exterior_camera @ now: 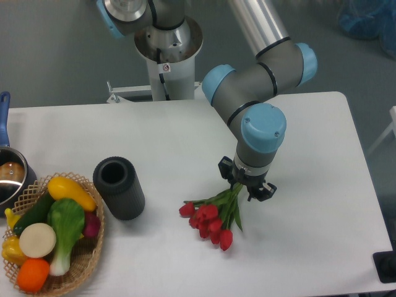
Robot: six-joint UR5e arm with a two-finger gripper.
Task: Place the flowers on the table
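While the gripper (246, 184) clamps the stems, the flowers (212, 218) lie nearly placed.
Blooms seem to touch the table (309, 204); release remains.

Robotics lab or test cell, not home. Signs: industrial arm (260, 80) with grey links and blue joint caps, bolted on white pedestal (167, 62) at top centre of frame; plain white table (322, 247) filling most of view; bare grey floor (55, 49) along top; toy-like props staged at lower left: wicker basket (86, 263) of plastic-looking vegetables (52, 229), dark cylinder (119, 188), pot (11, 179) at left edge
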